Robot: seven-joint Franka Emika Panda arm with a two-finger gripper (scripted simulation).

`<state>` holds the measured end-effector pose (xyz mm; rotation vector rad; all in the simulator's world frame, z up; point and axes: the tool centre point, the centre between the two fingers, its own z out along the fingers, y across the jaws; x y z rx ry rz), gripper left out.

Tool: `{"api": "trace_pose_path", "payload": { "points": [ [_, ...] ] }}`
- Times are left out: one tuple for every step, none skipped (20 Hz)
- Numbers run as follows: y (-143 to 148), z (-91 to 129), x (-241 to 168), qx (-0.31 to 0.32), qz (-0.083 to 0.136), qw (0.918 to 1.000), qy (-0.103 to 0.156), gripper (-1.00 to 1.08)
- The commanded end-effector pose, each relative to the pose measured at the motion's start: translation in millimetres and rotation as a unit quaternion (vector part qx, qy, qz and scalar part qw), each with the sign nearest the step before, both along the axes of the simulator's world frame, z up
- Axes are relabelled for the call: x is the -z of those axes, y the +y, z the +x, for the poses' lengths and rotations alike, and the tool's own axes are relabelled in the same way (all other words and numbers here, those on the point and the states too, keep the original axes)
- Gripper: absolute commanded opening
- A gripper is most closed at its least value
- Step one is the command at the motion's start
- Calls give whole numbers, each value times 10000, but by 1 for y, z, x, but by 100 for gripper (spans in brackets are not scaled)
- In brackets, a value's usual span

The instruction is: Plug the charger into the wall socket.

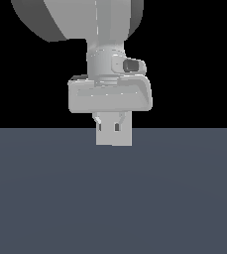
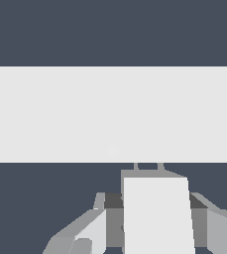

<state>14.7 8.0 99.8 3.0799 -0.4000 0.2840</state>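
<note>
The charger (image 2: 157, 213) sits clamped between the gripper's fingers, a pale block whose far end carries two thin prongs (image 2: 147, 166). In the wrist view those prongs reach right to the edge of the wall socket (image 2: 112, 114), which fills the frame as a broad pale band; whether the tips touch it or have entered it cannot be judged. A faint spot low on the band is too dim to identify. The socket's sides are cut off by the frame edges.

In the exterior view the socket (image 1: 114, 139) shows only as a pale rectangle below the gripper (image 1: 112, 124), its upper part hidden behind the fingers (image 1: 99, 124). The charger cannot be made out against it. The fingers are closed against the charger's sides, pinching it.

The arm (image 1: 85, 20) above is cut off by the top of the frame. A flat dark blue-grey floor (image 1: 113, 198) lies beneath, under a black background.
</note>
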Motion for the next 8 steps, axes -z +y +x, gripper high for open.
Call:
{"api": "trace_pose_path", "payload": {
  "points": [
    [-2, 7, 0, -2, 1, 10000, -1, -100],
    [-2, 8, 0, -2, 1, 10000, -1, -100],
    [-2, 9, 0, -2, 1, 10000, -1, -100],
    [-2, 10, 0, -2, -3, 10000, -1, -100],
    [-2, 11, 0, -2, -3, 10000, -1, -100],
    [-2, 11, 0, -2, -3, 10000, -1, -100],
    [-2, 11, 0, -2, -3, 10000, -1, -100],
    [-2, 11, 0, -2, -3, 10000, -1, -100]
  ]
}}
